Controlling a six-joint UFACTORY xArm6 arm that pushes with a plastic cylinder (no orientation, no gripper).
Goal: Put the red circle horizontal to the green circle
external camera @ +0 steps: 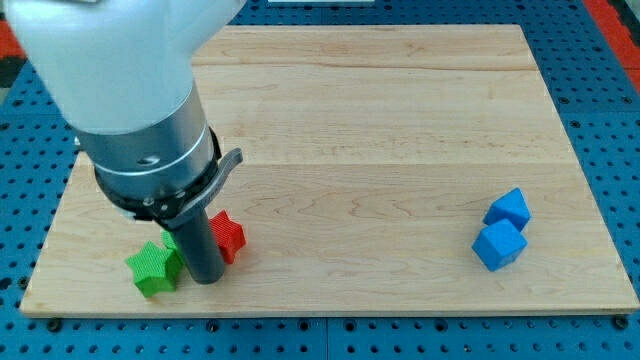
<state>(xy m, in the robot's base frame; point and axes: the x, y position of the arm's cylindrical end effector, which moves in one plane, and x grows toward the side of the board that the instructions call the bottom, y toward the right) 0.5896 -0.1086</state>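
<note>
My tip (206,279) rests on the wooden board (380,150) at the view's lower left. A red block (229,236), star-like in outline, sits just right of the rod, touching or nearly touching it. A green star-shaped block (153,268) lies just left of the tip, close to the board's bottom edge. A second bit of green (171,242) shows behind the rod; I cannot tell its shape. The arm's large body hides the board's upper left part.
A blue triangular block and a blue cube sit at the view's right, the triangular one (509,209) above the other (498,245), touching. The board's bottom edge (330,315) runs just below the tip. A blue pegboard (600,60) surrounds the board.
</note>
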